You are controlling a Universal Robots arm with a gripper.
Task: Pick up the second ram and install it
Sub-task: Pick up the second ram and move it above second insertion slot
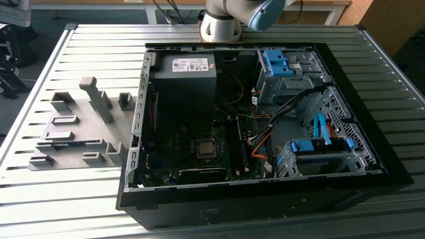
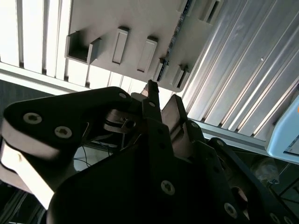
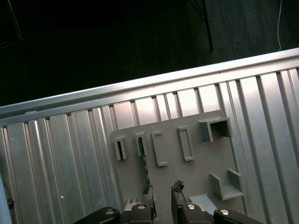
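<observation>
The ram (image 3: 145, 165) is seated in the fixture (image 3: 196, 172) on the surface (image 3: 70, 154) and is not yet picked up. The end effector (image 3: 163, 189) is positioned near it, spread apart and empty.

The tabletop (image 1: 66, 199) under me is ribbed bare metal with a smooth satin sheen. The computer case (image 1: 265, 209) is matt black metal; beside it, the fixture plate (image 1: 79, 144) is matt grey plastic. My end effector (image 3: 162, 189) is matt black with shiny metal screws (image 3: 187, 206).
</observation>
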